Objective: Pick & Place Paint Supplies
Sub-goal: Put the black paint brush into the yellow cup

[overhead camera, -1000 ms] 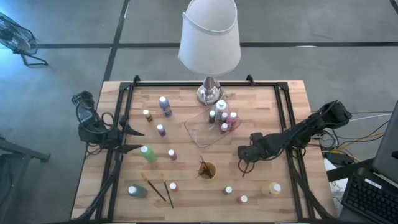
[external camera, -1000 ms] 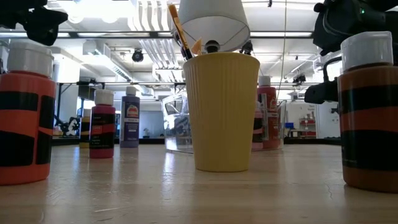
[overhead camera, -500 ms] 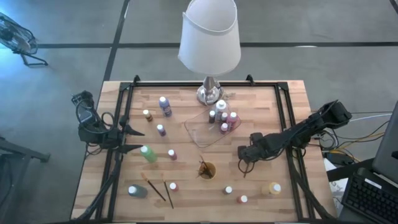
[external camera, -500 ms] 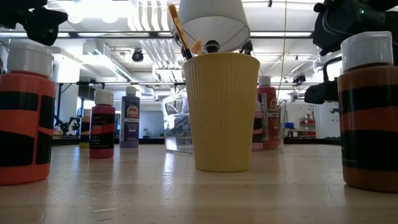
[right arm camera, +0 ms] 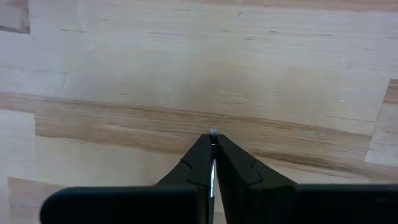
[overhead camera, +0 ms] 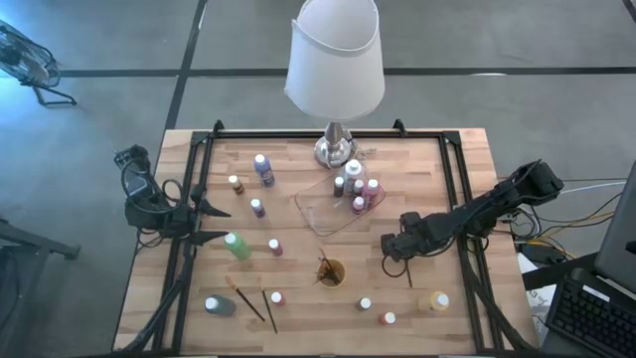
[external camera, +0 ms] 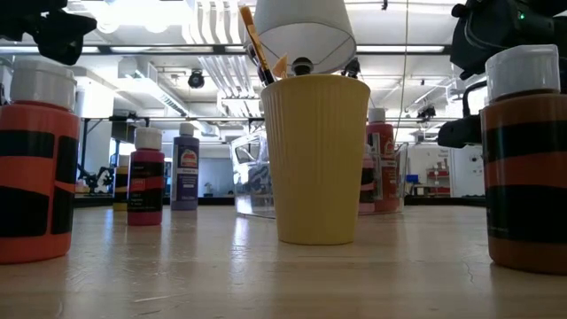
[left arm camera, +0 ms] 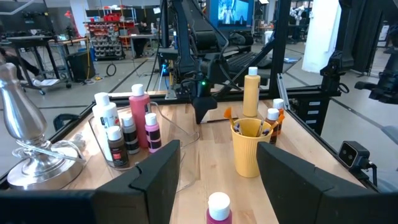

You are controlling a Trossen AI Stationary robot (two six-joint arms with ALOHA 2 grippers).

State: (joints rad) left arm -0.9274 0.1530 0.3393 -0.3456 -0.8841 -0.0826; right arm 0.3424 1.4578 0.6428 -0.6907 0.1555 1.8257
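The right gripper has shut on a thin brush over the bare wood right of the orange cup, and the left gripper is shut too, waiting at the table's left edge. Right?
Not quite. The left gripper is open: the left wrist view shows its fingers spread wide. The rest holds: the right gripper is shut on a thin brush over bare wood, right of the small orange cup.

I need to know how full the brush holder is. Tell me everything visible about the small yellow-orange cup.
The cup is ribbed, yellow-orange, plastic-looking, widening toward its rim. It stands upright on the wooden table, front of centre, just before the clear tray. Brushes with orange tips lean inside it. Nothing else touches it; neither gripper is at it.
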